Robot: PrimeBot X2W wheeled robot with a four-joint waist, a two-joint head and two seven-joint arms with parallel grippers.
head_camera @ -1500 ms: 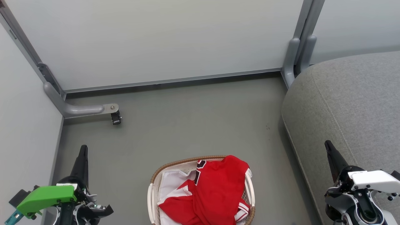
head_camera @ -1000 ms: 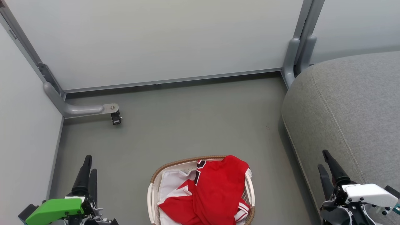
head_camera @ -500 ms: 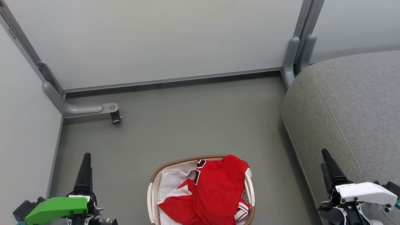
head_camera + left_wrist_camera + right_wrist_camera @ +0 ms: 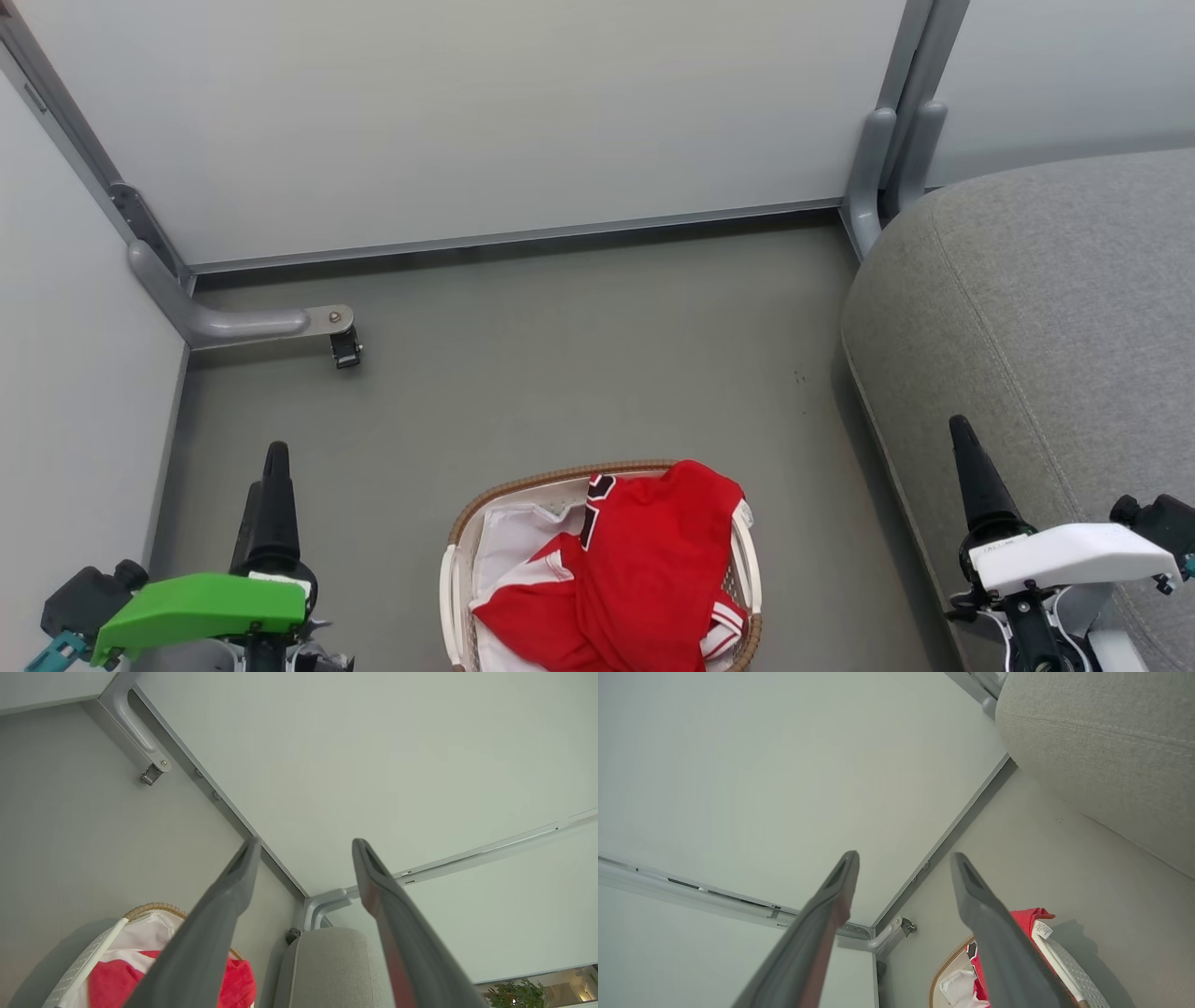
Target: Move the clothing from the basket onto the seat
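Both arms stood at the near edge of the head view, one on either side of the load. The left gripper [image 4: 306, 841] had its two long dark fingers spread wide with nothing between them, and the right gripper [image 4: 903, 855] was equally wide apart and equally empty. Neither touched anything.

The bright red soft sports garment with white-striped trim [image 4: 644, 569] lay heaped in the oval white perforated plastic basket with a brown woven-look rim [image 4: 523, 483]. It draped over the basket's right wall and partly covered a plain white sheet [image 4: 509, 551]. The basket stood on the grey floor [image 4: 560, 373] between the two arms. The large grey upholstered seat cushion with a stitched seam [image 4: 1055, 308] rose at the robot's right, apart from the basket and bare of clothing.

The step in hand was judged to be the first reach, with no transfer made yet. The right arm, being nearer the seat, appeared the better choice. A good approach would bring it down over the highest red fold, well inside the rim. It should pinch deep enough to gather several layers while leaving the white sheet behind. The lift should be high enough for the trailing hem to clear the rim, or the light basket may tip or drag.
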